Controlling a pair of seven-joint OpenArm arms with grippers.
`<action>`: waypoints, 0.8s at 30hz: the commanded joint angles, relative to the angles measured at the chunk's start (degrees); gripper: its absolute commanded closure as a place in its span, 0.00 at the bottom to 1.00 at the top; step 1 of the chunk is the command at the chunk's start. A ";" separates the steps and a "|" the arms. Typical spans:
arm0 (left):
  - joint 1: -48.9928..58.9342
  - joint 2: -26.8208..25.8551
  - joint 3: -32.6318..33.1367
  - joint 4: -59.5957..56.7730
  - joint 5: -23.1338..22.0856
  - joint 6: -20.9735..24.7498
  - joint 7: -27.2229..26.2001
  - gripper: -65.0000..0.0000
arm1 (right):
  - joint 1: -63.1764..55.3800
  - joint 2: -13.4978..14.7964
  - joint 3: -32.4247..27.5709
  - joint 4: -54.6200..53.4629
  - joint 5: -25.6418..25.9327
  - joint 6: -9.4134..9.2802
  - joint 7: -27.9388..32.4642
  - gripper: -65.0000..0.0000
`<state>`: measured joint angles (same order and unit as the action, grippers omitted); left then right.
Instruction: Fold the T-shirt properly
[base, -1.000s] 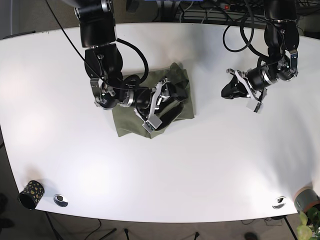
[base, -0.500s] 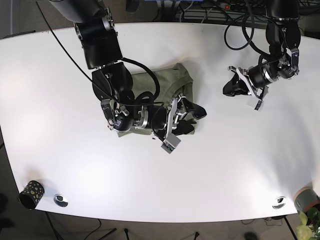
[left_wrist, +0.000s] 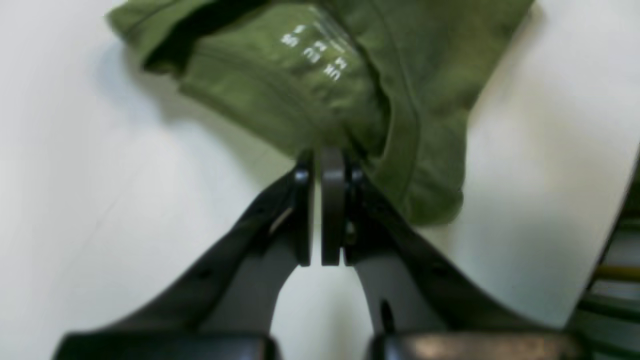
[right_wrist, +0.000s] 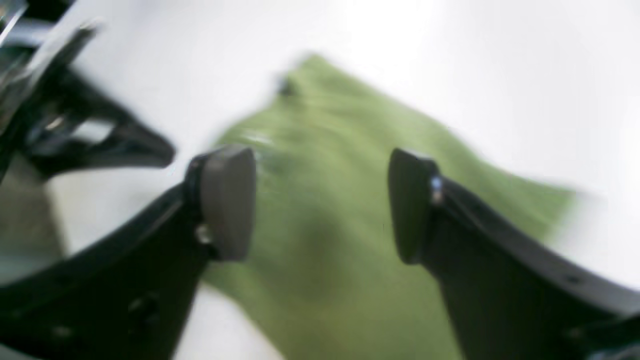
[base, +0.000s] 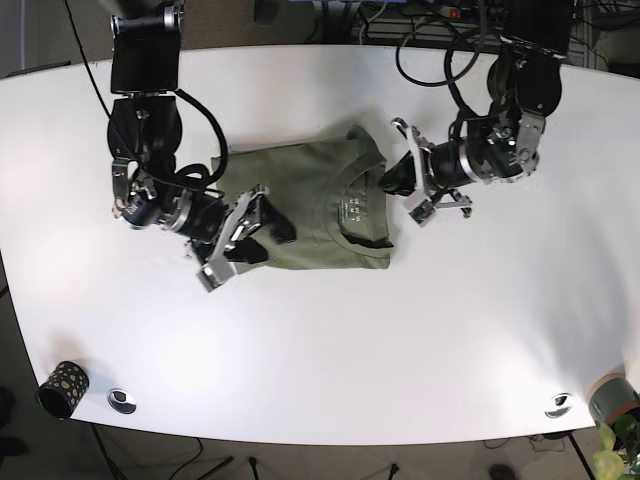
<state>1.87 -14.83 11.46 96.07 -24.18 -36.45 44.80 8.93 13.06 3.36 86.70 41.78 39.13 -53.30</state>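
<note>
On my base feed the green T-shirt (base: 305, 205) lies folded into a rough rectangle on the white table (base: 400, 340), a little left of centre and toward the far half, with its collar and printed label at the right end. My left gripper (base: 393, 177), on the right side of that view, sits at the shirt's right edge near the collar. Through the left wrist camera I see its fingers (left_wrist: 332, 210) pressed almost flat together, a thin slit between the pads, with the tips above the hem of the T-shirt (left_wrist: 320, 75) right below the white size print; no cloth is caught between them, and the tips are in plain view in front of the fabric. My right gripper (base: 248, 235), on the left of the base view, hangs over the shirt's left near corner. The right wrist camera is blurred, but it plainly shows the two fingers (right_wrist: 227, 200) spread wide with the green T-shirt (right_wrist: 325, 225) beneath them and nothing between the pads. At the near left edge of the table stands a small dark speckled cup (base: 62, 387).
</note>
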 joint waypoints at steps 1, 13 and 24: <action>-1.30 1.77 1.59 1.29 1.81 -0.17 -1.32 0.99 | 1.75 1.58 2.67 -0.23 1.34 0.56 1.47 0.58; -3.06 13.20 7.04 -1.70 15.61 -0.17 -1.32 0.99 | 13.36 1.40 3.99 -18.43 -11.76 0.65 5.43 0.82; -1.30 11.01 4.05 -4.69 15.79 -0.34 -1.32 0.99 | 13.71 -3.61 4.07 -28.01 -31.54 0.87 17.74 0.82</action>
<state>1.58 -2.90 16.84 91.44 -7.77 -36.51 44.21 21.43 8.45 7.09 58.50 10.04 40.03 -37.26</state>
